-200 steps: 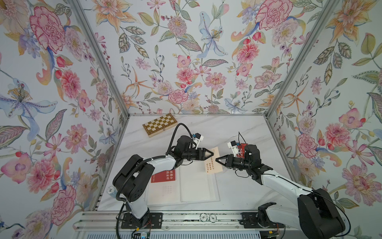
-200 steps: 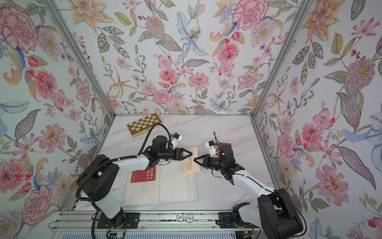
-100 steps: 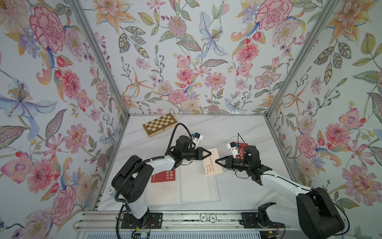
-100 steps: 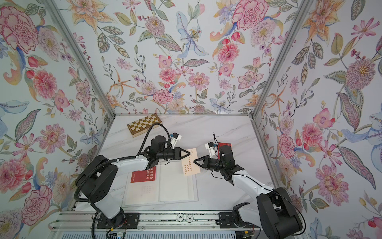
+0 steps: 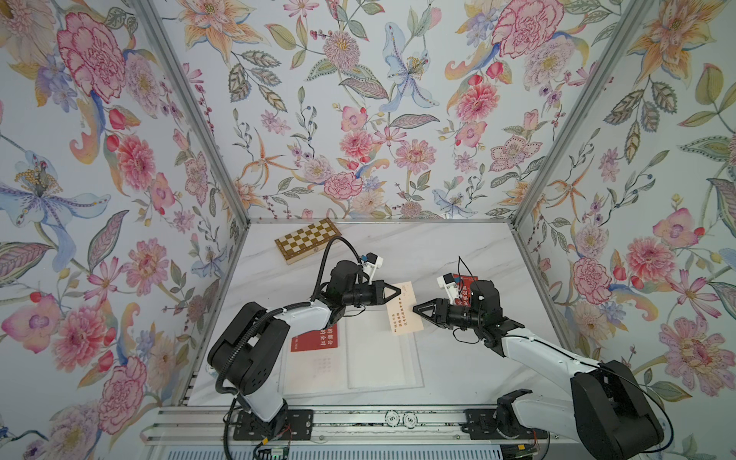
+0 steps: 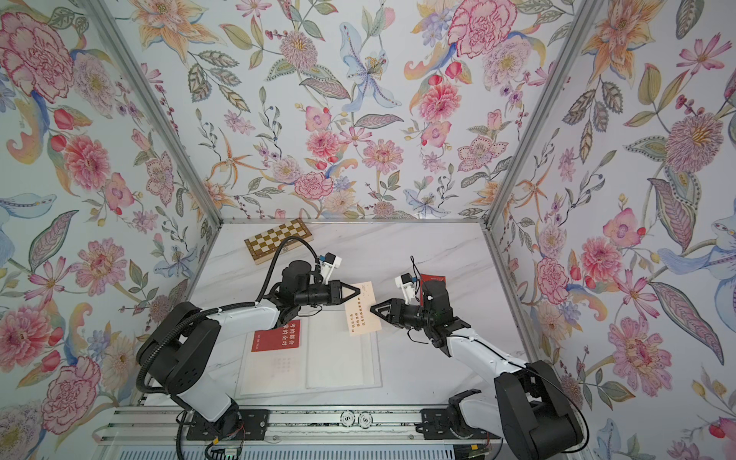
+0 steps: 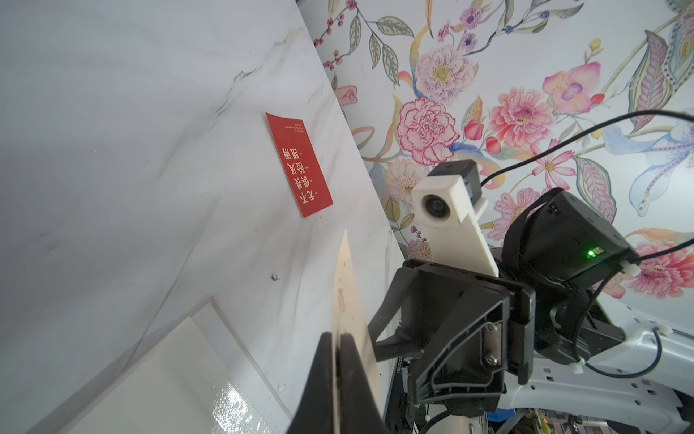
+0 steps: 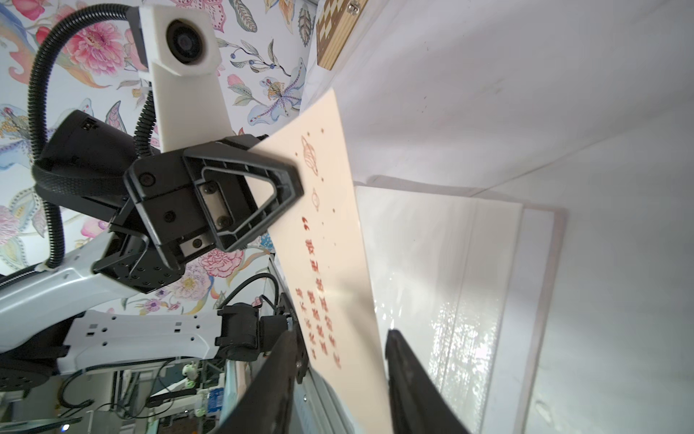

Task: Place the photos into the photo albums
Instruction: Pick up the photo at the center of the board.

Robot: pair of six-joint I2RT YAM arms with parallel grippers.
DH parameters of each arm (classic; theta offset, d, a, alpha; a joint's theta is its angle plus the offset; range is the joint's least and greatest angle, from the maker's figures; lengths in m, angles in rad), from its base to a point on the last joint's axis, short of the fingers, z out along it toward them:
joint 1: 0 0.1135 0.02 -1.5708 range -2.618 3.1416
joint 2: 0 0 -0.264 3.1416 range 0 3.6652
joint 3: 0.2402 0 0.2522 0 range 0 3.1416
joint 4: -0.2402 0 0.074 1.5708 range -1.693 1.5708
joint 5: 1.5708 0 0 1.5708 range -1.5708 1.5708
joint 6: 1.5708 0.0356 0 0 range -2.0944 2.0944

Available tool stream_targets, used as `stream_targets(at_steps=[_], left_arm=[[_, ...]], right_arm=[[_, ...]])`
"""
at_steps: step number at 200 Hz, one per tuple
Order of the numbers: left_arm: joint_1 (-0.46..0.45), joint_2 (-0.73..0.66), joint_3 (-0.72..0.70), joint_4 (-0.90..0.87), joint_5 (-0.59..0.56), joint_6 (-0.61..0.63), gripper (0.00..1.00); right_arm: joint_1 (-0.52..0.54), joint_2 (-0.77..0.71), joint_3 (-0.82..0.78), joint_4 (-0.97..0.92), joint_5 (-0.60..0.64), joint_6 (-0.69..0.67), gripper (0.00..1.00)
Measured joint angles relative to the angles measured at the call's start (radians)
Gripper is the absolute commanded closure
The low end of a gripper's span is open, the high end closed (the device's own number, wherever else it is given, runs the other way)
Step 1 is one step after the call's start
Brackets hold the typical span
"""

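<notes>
- The left gripper is pinched tight on one long edge of a cream card, its fingers pressed together with the card sandwiched edge-on in the left wrist view; the card is in the air, not on the table
- The right gripper straddles the opposite end of the same card, its fingers spread, with a clear gap on at least one side (whether the other pad brushes the paper I cannot tell); this reads as a hand-over, with the left arm carrying the card
- The card hangs tilted just above the far corner of the open photo album, probably so the left arm can bring a free edge down to a sleeve mouth on the right-hand page
- One sleeved red card sits on the album's left page, so the task looks partly done
- A loose red card lies on the marble tabletop behind the right arm, well apart from the album, waiting its turn
- The chessboard box sits at the back, out of the way
</notes>
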Motion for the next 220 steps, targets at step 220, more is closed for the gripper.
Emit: stream_targets(at_steps=[220], left_arm=[[0.122, -0.129, -0.169, 0.19, -0.25, -0.236, 1.0]], right_arm=[[0.386, 0.365, -0.066, 0.719, 0.459, 0.377, 0.52]])
